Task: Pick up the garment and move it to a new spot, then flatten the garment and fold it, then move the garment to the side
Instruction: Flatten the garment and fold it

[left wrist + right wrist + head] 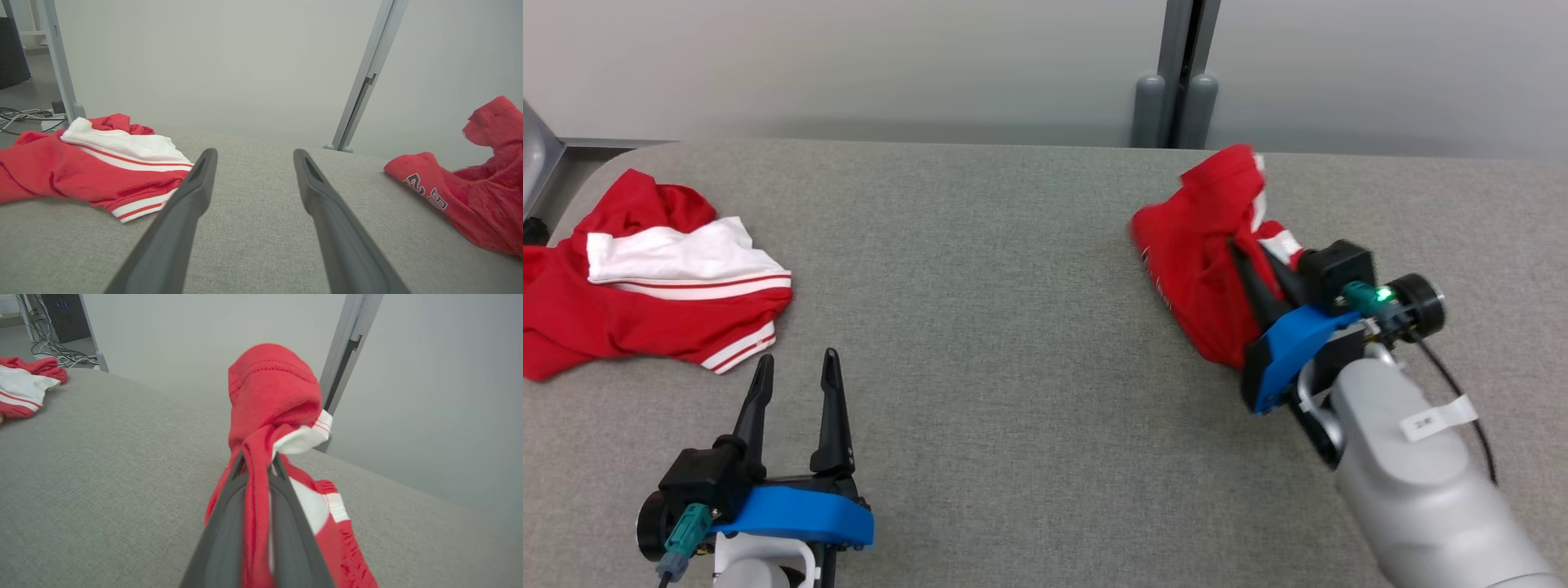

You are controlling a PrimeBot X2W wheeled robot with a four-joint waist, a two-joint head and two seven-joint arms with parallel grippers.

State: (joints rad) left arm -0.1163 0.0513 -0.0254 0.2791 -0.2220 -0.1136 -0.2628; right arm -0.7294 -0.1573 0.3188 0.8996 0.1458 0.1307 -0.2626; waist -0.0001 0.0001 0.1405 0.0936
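Two red-and-white garments in all. One garment bunched right of centre, toward the back of the grey worktop, a fold clamped between the closed fingers of the right hand, top lifted, lower part trailing on the surface. White lettering on it half buried in folds, unreadable. At far left, second garment crumpled, cut off at the head view's edge. Just beside it, left hand, fingers spread, holding nothing.
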